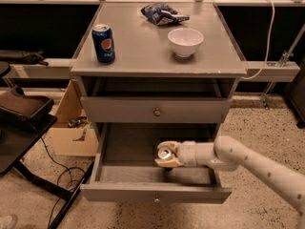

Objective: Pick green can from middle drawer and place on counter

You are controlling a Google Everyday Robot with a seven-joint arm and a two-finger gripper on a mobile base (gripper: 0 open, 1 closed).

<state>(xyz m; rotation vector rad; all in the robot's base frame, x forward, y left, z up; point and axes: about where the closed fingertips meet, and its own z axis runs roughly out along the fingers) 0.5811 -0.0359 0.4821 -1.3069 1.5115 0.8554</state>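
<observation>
The middle drawer is pulled open below the shut upper one. My gripper reaches into it from the right, inside the drawer near its middle. Its pale fingers are shut on the green can. Only the can's silver top shows, facing left and up; its green side is hidden by the fingers. The counter is the grey top of the cabinet, above the gripper.
On the counter stand a blue Pepsi can at the left, a white bowl at the right and a blue chip bag at the back. The upper drawer is shut. A cardboard box sits left of the cabinet.
</observation>
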